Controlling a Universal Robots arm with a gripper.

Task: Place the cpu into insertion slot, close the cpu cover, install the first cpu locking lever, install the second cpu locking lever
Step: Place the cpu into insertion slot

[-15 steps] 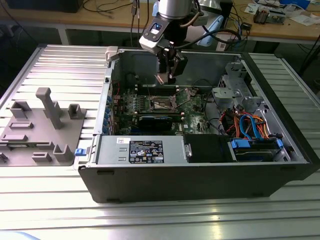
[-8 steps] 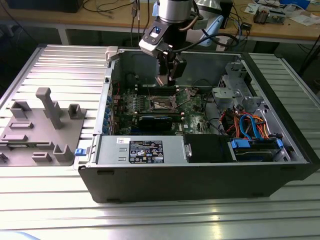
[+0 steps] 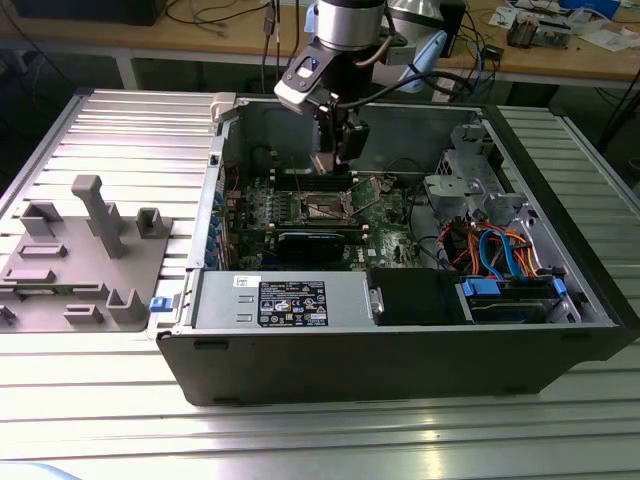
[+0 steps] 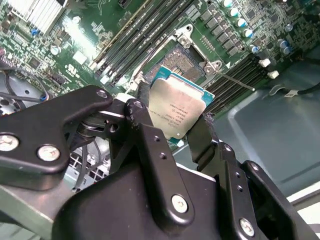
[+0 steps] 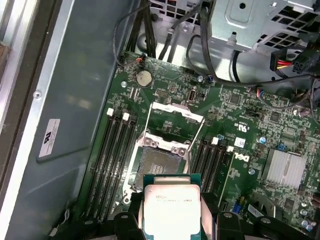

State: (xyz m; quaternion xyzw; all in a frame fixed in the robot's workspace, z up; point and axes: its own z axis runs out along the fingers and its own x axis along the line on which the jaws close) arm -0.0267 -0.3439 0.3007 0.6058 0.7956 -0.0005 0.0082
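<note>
You are carrying the cpu [image 4: 177, 107] inside the open computer case [image 3: 400, 370], and the gripper [image 4: 175, 117] is pinching the chip by two opposite edges. Its fingers [image 4: 200, 137] are pressing on the thin sides rather than the faces, which looks like a way of keeping the underside contacts untouched and the dull metal top level for a flat drop. In the exterior view the arm is hanging above the green motherboard [image 5: 235, 115], towards the case's back wall. Both wrist views are showing the chip lifted clear of the board, near the insertion slot [image 5: 159, 167] but not yet in it. The slot is lying bare and dark between two banks of long memory slots [image 5: 112, 160], so nothing is blocking the way down. The cpu cover [image 5: 177, 111] is standing swung up on the slot's far side, away from the gripper. It appears to be parked there so that the chip has an open path. A thin locking lever [image 4: 235, 80] is sticking out unlatched beside the slot, as it would have to be for the cover to be up. By this reading you are working on the first step: the chip is in hand, the cover is open, and neither lever is fastened.
</note>
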